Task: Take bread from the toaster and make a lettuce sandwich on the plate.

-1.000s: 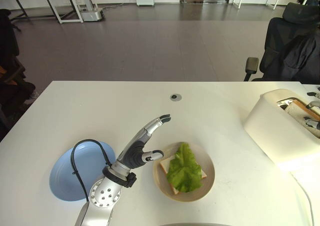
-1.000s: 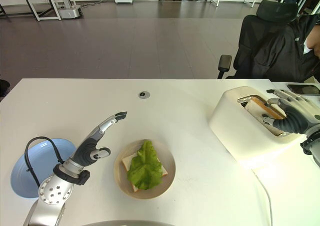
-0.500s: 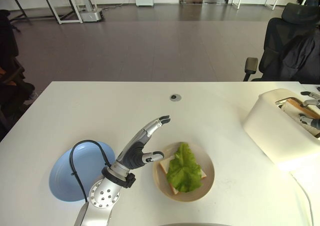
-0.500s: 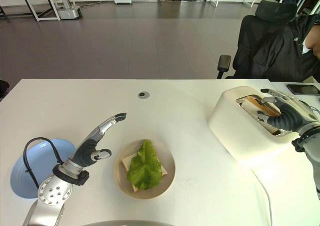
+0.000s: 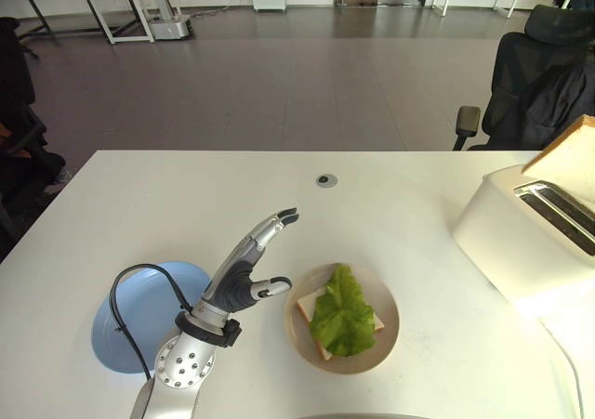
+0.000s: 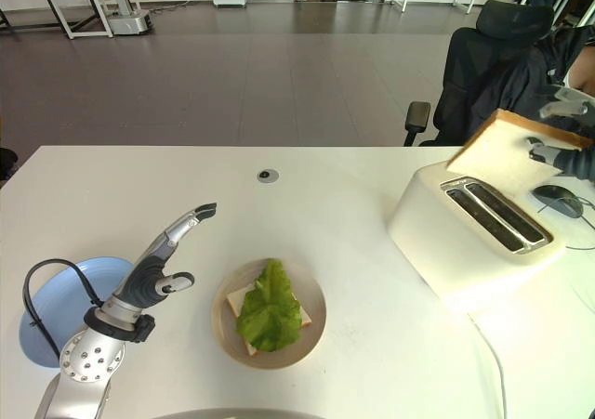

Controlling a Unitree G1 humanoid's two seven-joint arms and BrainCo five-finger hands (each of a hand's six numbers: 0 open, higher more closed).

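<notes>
Lifted clear of the toaster (image 6: pixel 446 242), a pale bread slice (image 6: pixel 507 154) is hanging tilted above its slots, pinched by the right hand (image 6: pixel 569 159), which is partly cut off. Left of the toaster, the plate (image 6: pixel 314 333) is holding a second slice (image 6: pixel 232 300) under lettuce (image 6: pixel 268 312); farther left, the left hand (image 6: pixel 158 270) is hovering outstretched, empty.

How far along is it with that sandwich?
Done: one bread slice lies on the plate with lettuce on top. In hand: the right hand holds a second slice in the air above the toaster, clear of its slots. Left: carrying that slice over and laying it on the lettuce. The left hand hovers open beside the plate, holding nothing.
</notes>
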